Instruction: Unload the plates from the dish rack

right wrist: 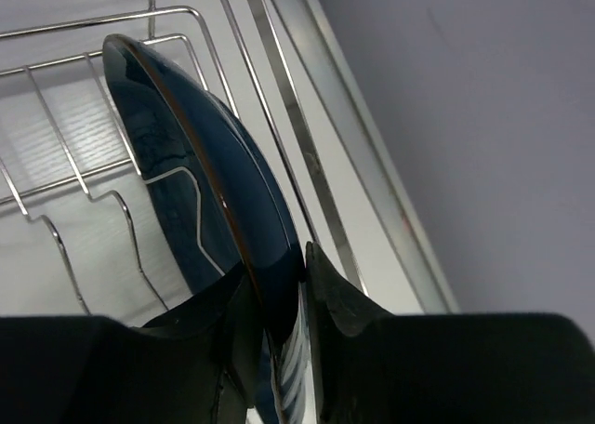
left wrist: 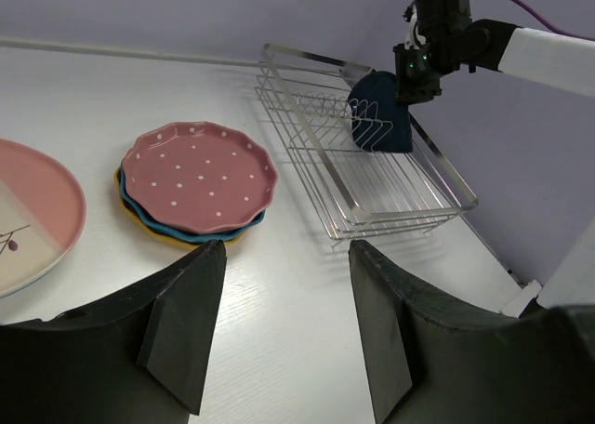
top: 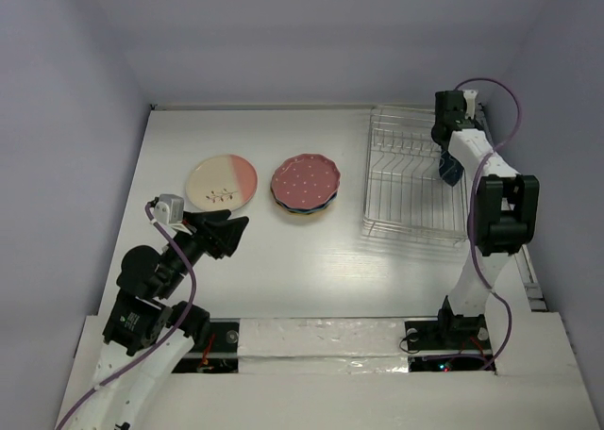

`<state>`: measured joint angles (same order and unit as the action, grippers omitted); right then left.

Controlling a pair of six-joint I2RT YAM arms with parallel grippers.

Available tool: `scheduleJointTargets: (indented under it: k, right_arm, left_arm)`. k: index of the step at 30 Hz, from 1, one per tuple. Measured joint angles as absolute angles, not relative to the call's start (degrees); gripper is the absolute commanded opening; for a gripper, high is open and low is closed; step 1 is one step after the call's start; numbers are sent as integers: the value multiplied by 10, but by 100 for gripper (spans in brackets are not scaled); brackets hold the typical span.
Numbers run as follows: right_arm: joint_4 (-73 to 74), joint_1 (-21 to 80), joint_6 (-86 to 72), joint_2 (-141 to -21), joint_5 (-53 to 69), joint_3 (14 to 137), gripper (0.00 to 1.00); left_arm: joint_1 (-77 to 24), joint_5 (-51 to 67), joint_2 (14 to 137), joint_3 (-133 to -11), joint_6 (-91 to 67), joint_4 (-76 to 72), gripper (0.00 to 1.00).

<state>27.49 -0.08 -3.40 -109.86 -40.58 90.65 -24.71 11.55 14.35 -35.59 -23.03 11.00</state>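
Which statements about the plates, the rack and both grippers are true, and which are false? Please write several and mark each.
1. The right gripper is shut on the dark navy plate. True.
2. The dish rack holds three plates. False: only the navy plate stands in it.
3. The left gripper is open and holds nothing. True.
4. The maroon-pink dotted plate lies alone on the table. False: it lies on top of a teal-blue plate.

Left gripper point(left wrist: 284, 257) gapes wide, low; right gripper point(right wrist: 279, 280) — arm extended — seemingly pinches navy plate point(right wrist: 186, 182).
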Motion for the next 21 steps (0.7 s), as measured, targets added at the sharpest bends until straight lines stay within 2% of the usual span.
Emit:
scheduleJointTargets:
  k: [6,15,21]
  right_arm:
    - [236,30,61,-1099,-468,888,0]
    - [76,109,247,-1091,-587,838,0]
    - [14,125,308,-1025,-624,826,0]
  left_arm:
    - [-247,116,144,-356,-230,110,53]
    - [-247,115,144,-356,-230,110,53]
    - [-247,115,145,-356,-231,110,53]
